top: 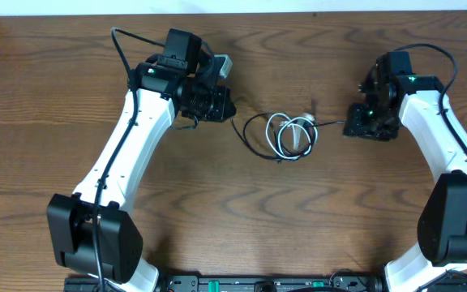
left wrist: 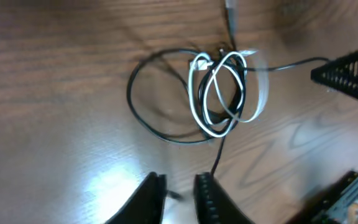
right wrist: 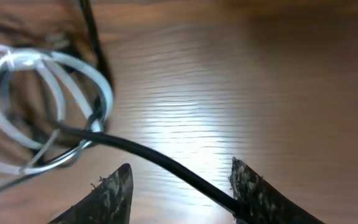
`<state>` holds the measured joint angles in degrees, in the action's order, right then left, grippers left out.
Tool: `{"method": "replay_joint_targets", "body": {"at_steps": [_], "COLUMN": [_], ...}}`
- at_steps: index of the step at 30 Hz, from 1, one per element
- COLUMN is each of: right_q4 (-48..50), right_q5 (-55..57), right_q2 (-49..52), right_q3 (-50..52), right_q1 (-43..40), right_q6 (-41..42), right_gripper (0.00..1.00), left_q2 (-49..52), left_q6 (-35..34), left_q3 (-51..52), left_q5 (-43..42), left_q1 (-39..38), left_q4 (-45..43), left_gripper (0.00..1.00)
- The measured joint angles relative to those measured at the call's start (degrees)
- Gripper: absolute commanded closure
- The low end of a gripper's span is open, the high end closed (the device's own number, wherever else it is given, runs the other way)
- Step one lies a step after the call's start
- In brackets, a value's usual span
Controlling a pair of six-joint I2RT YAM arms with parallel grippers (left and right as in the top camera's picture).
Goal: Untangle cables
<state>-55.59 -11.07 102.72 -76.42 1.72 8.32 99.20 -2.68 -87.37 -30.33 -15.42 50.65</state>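
Right claw (right wrist: 180,168): fingers spread wide, nothing pinched. The black cable (right wrist: 142,151) runs slantwise across the gap and touches one finger low down. Claw sits just right of the tangle (top: 286,134), low over the table (top: 242,227).

Left claw (left wrist: 179,179): fingers nearly together with a slim gap. A dark stub shows between them. That's not a grip on the cable, just overlap. It sits left of the tangle, near it, with a black strand running from the tangle toward it.

Tangle: the white cable (left wrist: 192,102) is in small tight loops and the black one threads through them. A wider black loop bulges out on the tangle's left side. The tangle lies on the wood between my claws, and the black cable rises from it to the right claw.

My read on the step: get a hold on the black run right of the tangle.
- Close the right claw on the cable where it crosses the gap, not at the loops.
- Pull away from the tangle slowly. A fast pull likely cinches the white coils.
- Anchor the other side with the left claw.

Containers: none in view.
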Motion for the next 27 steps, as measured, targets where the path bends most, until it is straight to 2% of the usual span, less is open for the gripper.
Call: {"method": "replay_joint_targets", "body": {"at_steps": [5,8,13,19,27], "right_q4": [2.9,6.1,8.9,8.1,6.0], "right_q5": [-9.0,-13.6,-13.8,-6.7,-2.2], "right_q2": [0.0,0.0,0.0,0.0,0.0], "right_q3": [0.0,0.1,0.1,0.1,0.1], "right_q1": [0.0,0.2,1.5,1.4,-0.5], "right_q6": [-3.0,-3.3,1.2,8.8,9.9], "right_gripper": [0.5,0.48,0.46,0.42,0.41], "left_q2": [0.0,0.0,0.3,4.5,12.5], "left_q6": [0.3,0.3,-0.1,-0.6,-1.4], "left_q3": [0.0,0.0,0.0,0.0,0.0], "left_q5": [0.8,0.9,0.9,0.9,2.0], "left_q1": [0.0,-0.2,-1.7,-6.4,-13.0], "left_q4": [-0.1,-0.2,-1.0,-5.0,-13.3], "left_gripper": [0.46,0.39,0.38,0.39,0.39]}}
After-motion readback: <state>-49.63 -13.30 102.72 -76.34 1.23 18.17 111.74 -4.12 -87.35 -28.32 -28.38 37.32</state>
